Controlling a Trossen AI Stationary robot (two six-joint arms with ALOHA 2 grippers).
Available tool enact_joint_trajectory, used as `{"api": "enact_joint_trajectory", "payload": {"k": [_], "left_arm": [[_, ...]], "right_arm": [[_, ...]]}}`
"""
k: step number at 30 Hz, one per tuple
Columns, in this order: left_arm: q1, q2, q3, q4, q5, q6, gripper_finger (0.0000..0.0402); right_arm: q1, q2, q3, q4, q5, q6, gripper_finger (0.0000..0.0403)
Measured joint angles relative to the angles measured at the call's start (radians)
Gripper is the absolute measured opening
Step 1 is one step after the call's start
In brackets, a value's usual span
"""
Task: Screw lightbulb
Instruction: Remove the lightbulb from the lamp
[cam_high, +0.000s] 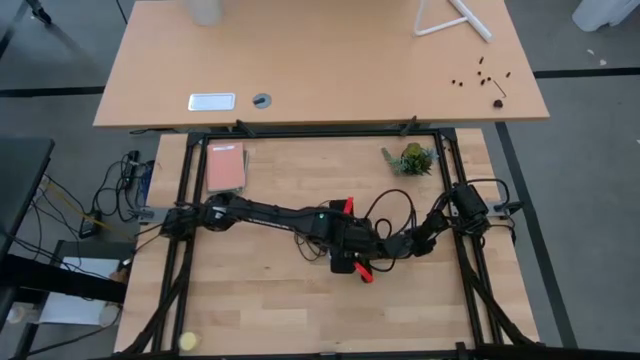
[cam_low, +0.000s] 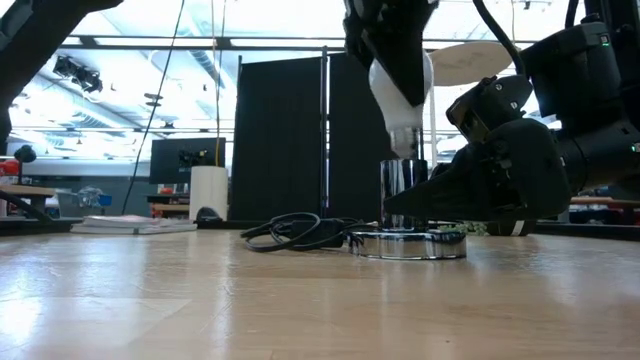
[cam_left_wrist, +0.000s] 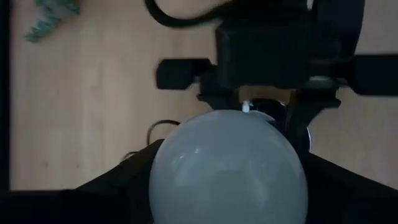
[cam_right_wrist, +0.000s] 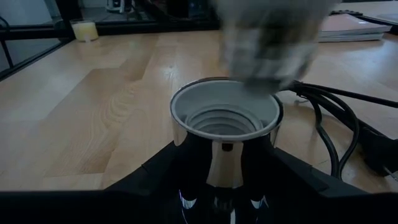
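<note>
Looking across the table at its own height, I see the lightbulb (cam_low: 402, 88) hanging base-down in the left gripper (cam_low: 392, 50), its white globe held between the dark fingers and its greyish screw base pointing straight at the socket (cam_low: 402, 190) below. The base sits just above the socket's upright chrome collar; I cannot tell whether the threads have met. The left jaws are clamped on the globe, spread wide around it. From the left wrist, the lightbulb (cam_left_wrist: 227, 167) fills the space between the two fingers (cam_left_wrist: 112, 186), with the right arm's dark body beyond it.

The right gripper (cam_low: 440, 205) lies low over the table, reaching in from the side, its jaws closed on the socket's chrome collar above the round silvery disc (cam_low: 408, 243). In the right wrist view I look down into the socket (cam_right_wrist: 224, 118), white inside with threaded rings, gripped between the right fingers (cam_right_wrist: 186, 162); the lightbulb's base (cam_right_wrist: 267, 43) hovers blurred just above the rim, a little off the centre of the opening.

A black cord (cam_low: 300, 232) coils on the wooden table (cam_low: 200, 300) beside the disc. From above, both arms meet near the middle of the table (cam_high: 250, 300), the left gripper (cam_high: 345, 250) directly over the right gripper's tip (cam_high: 385, 246).
</note>
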Motion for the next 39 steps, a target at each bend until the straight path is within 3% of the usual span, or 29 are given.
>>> {"api": "enact_joint_trajectory", "payload": {"k": [6,20,32,39], "left_arm": [[0.002,-0.038,0.000,-0.023,-0.023,-0.030,0.0283],[-0.052,-0.058,-0.004,-0.323,-0.180,-0.128,0.0283],[-0.058,-0.058,-0.004,-0.330,-0.224,-0.136,0.0283],[-0.092,-0.058,-0.004,-0.205,-0.232,-0.121,0.0283]], "right_arm": [[0.000,0.000,0.000,0.000,0.000,0.003,0.0198],[0.001,0.000,0.000,-0.001,0.000,-0.003,0.0198],[0.010,0.001,0.000,0.010,0.004,0.000,0.0198],[0.010,0.000,0.000,0.008,0.003,0.000,0.0198]]}}
